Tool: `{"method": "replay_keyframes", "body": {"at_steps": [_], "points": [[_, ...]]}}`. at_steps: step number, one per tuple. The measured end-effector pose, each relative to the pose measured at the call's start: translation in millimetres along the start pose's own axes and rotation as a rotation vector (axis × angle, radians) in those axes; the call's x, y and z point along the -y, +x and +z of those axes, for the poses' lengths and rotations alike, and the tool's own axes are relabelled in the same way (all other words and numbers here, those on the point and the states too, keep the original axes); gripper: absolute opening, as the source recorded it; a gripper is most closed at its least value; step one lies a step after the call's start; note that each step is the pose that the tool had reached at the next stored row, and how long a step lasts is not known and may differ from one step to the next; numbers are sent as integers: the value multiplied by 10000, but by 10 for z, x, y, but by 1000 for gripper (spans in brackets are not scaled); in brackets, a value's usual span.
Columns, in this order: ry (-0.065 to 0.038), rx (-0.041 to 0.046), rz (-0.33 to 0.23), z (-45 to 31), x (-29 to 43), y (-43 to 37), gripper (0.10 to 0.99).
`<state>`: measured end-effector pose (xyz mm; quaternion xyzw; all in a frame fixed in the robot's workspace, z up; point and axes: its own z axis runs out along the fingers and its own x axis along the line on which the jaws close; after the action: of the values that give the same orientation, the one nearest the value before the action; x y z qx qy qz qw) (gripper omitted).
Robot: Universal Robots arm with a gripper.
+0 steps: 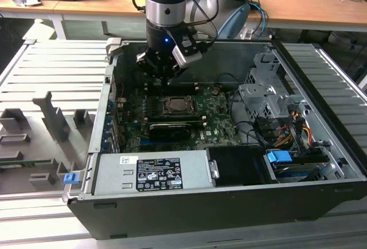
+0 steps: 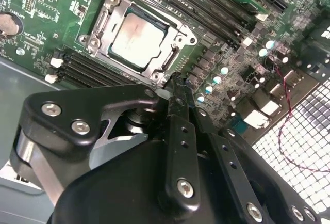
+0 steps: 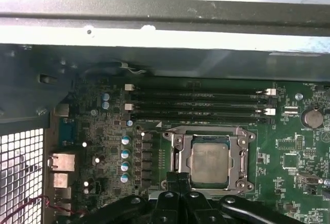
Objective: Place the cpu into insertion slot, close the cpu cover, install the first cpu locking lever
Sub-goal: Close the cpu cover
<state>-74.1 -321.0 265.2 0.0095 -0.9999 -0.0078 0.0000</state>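
My jaws: clenched, nothing visibly gripped, tips just beside edge of cpu cover. cpu: seated flat inside cover window. Cover lies down over it. Judgement: placement and closing done; locking lever engagement undeterminable.

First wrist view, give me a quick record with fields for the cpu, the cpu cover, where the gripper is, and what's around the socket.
cpu: cpu sits in the socket, metal top up
cpu cover: cpu cover lies down flat, framing the chip through its window
gripper: gripper is low at a corner of the socket, by the cover's edge; contact cannot be told
surroundings: green motherboard, memory slots beside the socket, all inside an open computer case
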Motion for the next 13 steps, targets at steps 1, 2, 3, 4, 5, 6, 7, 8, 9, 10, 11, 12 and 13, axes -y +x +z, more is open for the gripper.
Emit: {"method": "replay_keyframes", "body": {"at_steps": [1, 2, 3, 4, 5, 6, 7, 8, 9, 10, 11, 12, 13], "points": [[0, 0, 4, 0, 0, 21, 106], [-3, 0, 3, 2, -1, 46, 106], [-3, 1, 4, 4, -3, 134, 106], [-3, 1, 4, 4, -3, 148, 106], [-3, 1, 3, 5, -3, 160, 106], [-3, 0, 3, 5, -4, 176, 106], [-4, 2, 4, 5, -4, 185, 106], [-3, 1, 4, 5, -4, 196, 106], [-3, 1, 4, 6, -4, 208, 106], [-4, 1, 4, 10, -5, 224, 106], [-5, 1, 5, 18, -5, 243, 106], [-5, -1, 3, 24, -4, 256, 106], [-9, 0, 4, 29, -5, 264, 106]]}}
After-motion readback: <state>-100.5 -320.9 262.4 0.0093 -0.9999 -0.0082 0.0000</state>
